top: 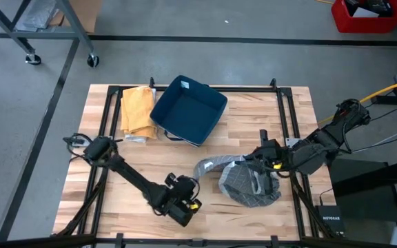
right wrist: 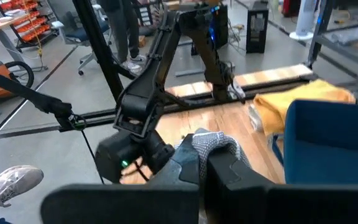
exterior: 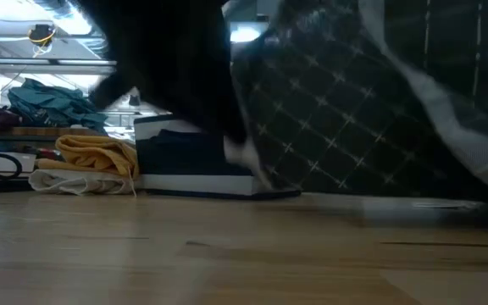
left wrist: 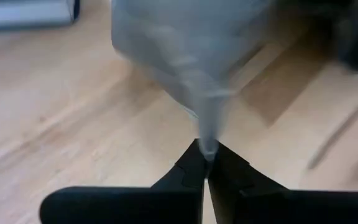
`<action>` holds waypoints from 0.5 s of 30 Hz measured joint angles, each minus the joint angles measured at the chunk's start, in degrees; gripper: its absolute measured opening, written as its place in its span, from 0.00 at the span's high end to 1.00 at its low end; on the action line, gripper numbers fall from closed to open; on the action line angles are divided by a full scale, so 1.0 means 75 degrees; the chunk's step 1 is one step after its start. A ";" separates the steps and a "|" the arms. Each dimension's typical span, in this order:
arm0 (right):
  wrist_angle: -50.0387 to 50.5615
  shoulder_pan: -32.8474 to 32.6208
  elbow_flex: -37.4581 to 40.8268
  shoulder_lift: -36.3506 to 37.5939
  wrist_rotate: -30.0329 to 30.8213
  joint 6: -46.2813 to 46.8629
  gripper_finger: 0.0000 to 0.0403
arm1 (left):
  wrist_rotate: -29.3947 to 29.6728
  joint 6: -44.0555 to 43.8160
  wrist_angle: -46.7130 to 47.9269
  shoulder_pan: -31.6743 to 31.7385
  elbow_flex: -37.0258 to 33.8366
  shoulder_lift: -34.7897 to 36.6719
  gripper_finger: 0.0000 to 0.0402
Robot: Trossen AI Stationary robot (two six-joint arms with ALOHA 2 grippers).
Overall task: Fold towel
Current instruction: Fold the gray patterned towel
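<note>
Pinched shut on a towel corner, the left tool sits lower centre of the high view; the right tool, also clamped, grips the cloth at centre right, seemingly to spread it over the worktop.

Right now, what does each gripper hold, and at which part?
Both grippers are shut on the towel. The left gripper pinches a thin corner of it. The right gripper pinches a bunched edge at the towel's other side.
</note>
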State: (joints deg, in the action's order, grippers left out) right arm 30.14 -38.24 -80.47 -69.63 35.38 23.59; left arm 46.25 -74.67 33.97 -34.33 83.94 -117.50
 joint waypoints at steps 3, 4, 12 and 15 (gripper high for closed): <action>0.0002 0.0000 -0.0326 0.0000 0.0003 -0.0408 1.00 | 0.0552 0.0093 0.0024 -0.0232 0.0000 0.0502 1.00; 0.0002 0.0000 -0.0439 0.0003 0.0000 -0.0546 1.00 | 0.0751 0.0213 0.0031 -0.0297 0.0000 0.0704 1.00; 0.0039 0.0000 -0.1669 -0.0001 0.0038 -0.1727 1.00 | 0.1710 0.2033 -0.0060 -0.0422 0.0003 0.2735 1.00; 0.0214 0.0000 -0.2262 -0.0003 0.0279 -0.2222 1.00 | 0.1872 0.2919 -0.0076 -0.0412 0.0003 0.3543 1.00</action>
State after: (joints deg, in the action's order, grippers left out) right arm 31.74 -38.24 -97.43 -69.65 37.47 6.93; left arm 60.30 -52.78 33.40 -37.42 83.96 -90.92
